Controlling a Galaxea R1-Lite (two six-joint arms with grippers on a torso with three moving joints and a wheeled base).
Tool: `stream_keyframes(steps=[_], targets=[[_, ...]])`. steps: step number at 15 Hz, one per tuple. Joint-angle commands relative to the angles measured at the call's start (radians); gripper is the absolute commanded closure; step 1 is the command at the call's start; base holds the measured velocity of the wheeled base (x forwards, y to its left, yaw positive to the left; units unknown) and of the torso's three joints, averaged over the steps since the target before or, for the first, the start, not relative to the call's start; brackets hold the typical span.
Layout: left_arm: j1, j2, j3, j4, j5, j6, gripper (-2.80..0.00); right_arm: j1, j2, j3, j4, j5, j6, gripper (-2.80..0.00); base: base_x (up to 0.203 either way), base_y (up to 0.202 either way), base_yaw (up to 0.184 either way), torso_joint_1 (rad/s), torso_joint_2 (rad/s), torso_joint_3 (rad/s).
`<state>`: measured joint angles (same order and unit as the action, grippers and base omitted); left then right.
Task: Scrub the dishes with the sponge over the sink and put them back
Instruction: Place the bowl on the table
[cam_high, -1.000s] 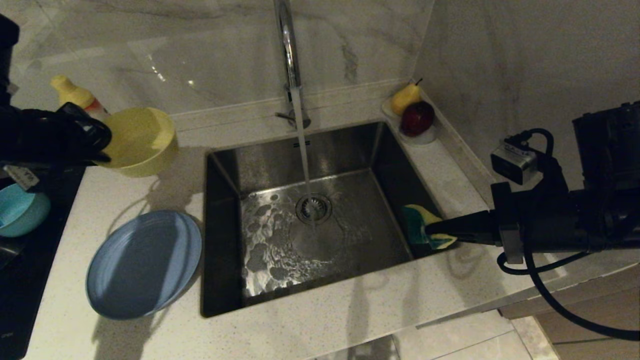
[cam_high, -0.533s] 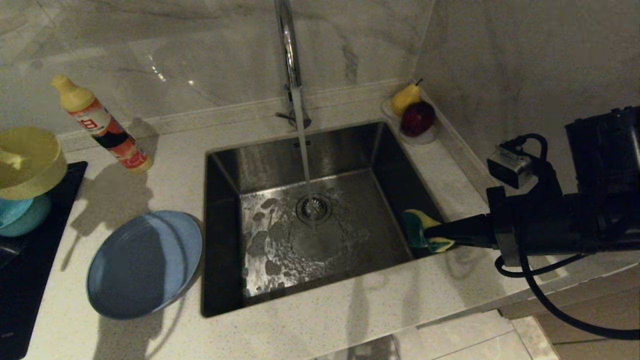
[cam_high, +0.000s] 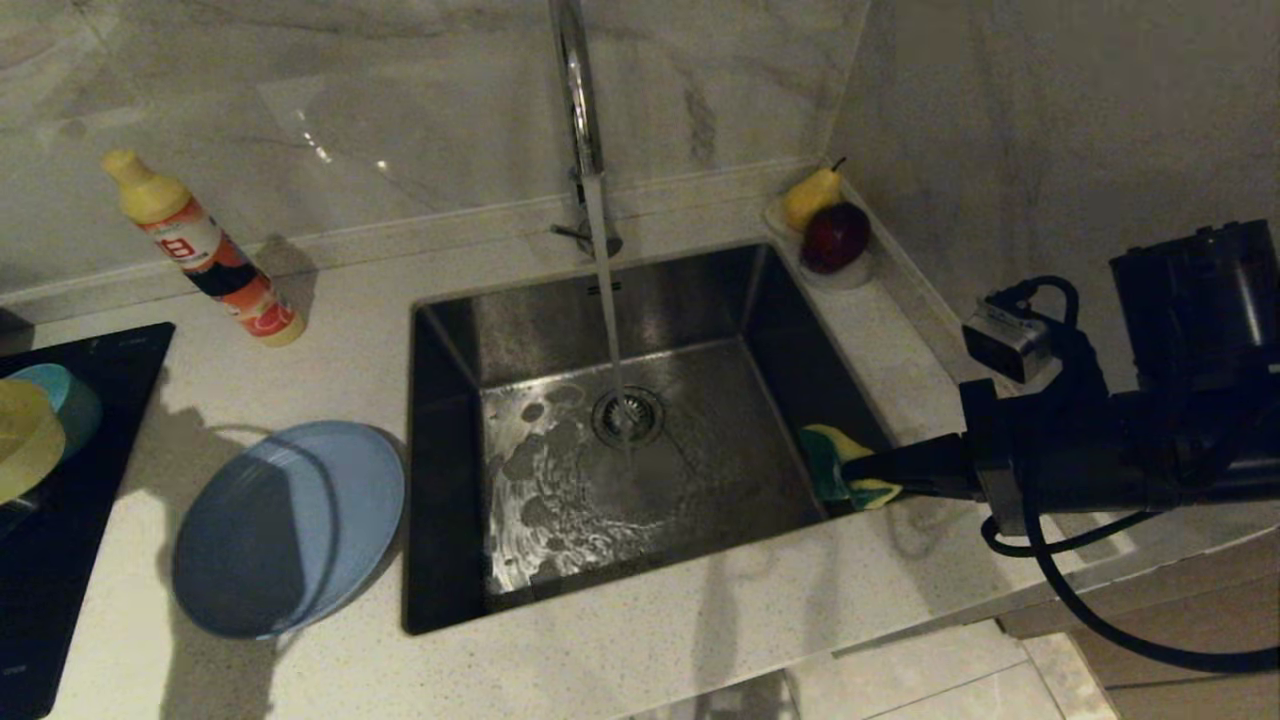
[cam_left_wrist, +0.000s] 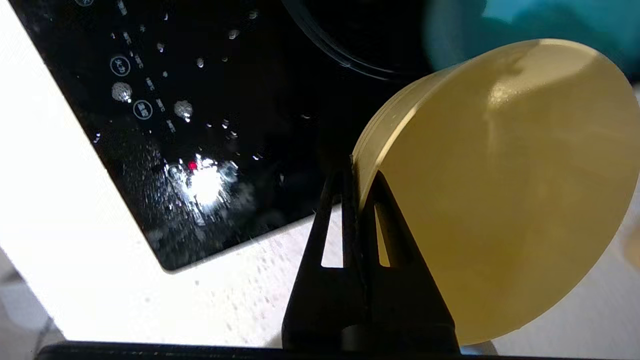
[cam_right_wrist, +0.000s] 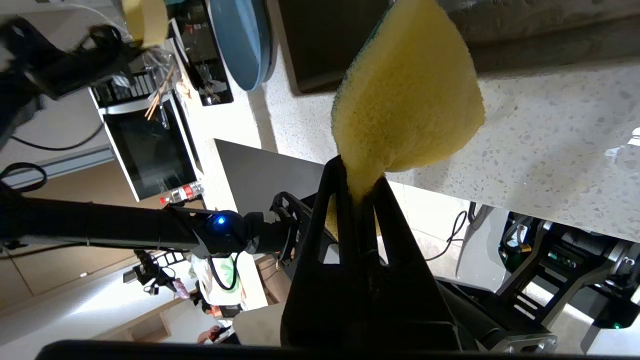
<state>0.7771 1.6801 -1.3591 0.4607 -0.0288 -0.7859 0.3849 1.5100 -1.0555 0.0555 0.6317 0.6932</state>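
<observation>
While pinched, the spongy sponge (cam_right_wrist: 407, 95) (porous yellow foam) folds.

Black right arm (cam_high: 1100, 460), looped black cable (cam_high: 1080, 590), tapered fingers (cam_right_wrist: 320, 220)

The right arm reached in level from the right side, its black forearm and wrist camera lying over the counter edge; the right gripper (cam_high: 868, 468) pointed toward the basin's right wall, its jaws pinched tight on the sponge (cam_high: 838, 462), which bulged out beyond the fingertips (cam_right_wrist: 372, 190); the left arm was out past the left edge of the head view; in the wrist view the left gripper (cam_left_wrist: 356, 172) had its two black fingers (cam_left_wrist: 332, 200) clamped together on the rim of the yellow bowl (cam_left_wrist: 500, 185), one finger on either side of the wall, the bowl tipped on its side.
</observation>
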Motion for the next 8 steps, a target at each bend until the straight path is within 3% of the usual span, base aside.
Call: stream_keyframes(steps=[1,8], targets=[[0.035,0.077,0.029,-0.006,-0.062,-0.006,0.0,-0.008,0.001,0.006,0.0,0.005,0.003,0.0,0.0,0.0,0.0,0.0,0.0,0.0],[0.086,0.141,0.051,-0.053,-0.074,-0.009,0.0,-0.012,-0.001,0.008,0.0,0.005,0.003,0.0,0.0,0.0,0.0,0.0,0.0,0.0]])
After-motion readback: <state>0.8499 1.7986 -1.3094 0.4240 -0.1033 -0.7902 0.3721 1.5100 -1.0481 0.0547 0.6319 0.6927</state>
